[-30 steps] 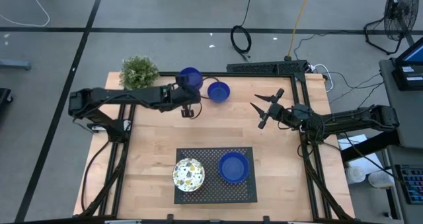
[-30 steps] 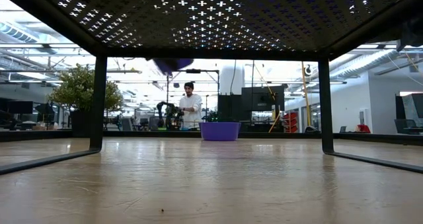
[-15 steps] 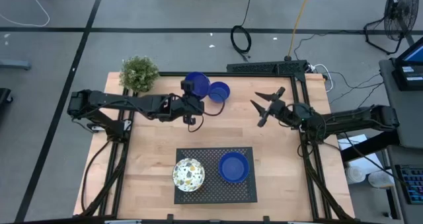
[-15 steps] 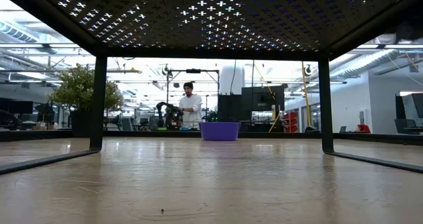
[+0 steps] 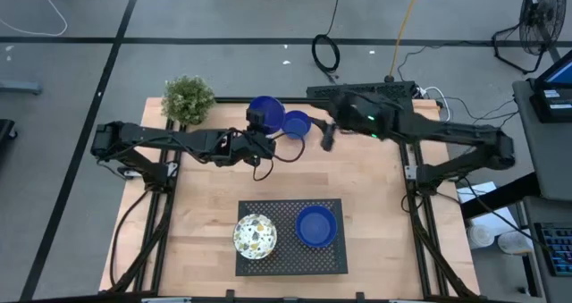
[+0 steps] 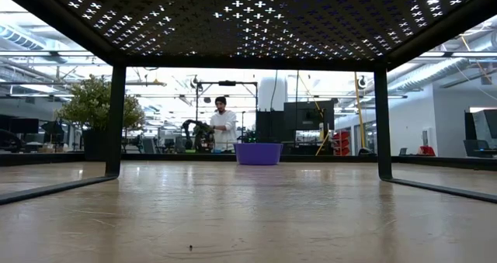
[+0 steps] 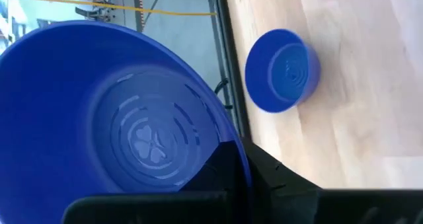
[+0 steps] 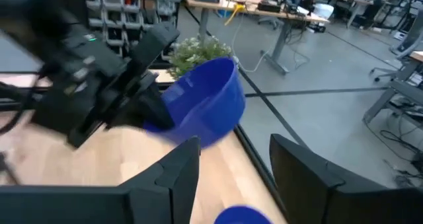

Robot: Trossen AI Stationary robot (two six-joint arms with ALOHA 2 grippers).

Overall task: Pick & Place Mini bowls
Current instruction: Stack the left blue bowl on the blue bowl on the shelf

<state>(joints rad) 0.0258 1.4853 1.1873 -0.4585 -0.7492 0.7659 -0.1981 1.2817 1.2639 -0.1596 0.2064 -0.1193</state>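
- Blue and glossy, one mini bowl is clamped by its rim in the left hand, lifted off the table near its far edge, just beside the potted plant.
- A second blue bowl rests on the table right next to the held one. A third blue bowl and a speckled white bowl sit on the black perforated tray at the near edge.
- The right hand has its fingers spread and grips nothing. It hovers just beside the resting blue bowl.
- To do this step well, I would keep the left hand's pinch firm on the rim, since the bowl hangs tilted and could slip. It should hold the bowl still for the right hand, which now crosses close by.
- The right hand should likely reach for the rim of the held bowl, to take it from the left hand.
- Against a second ago, the right arm has swung from the table's right side over to the far middle. The left hand has carried its bowl slightly rightward, towards the resting one.
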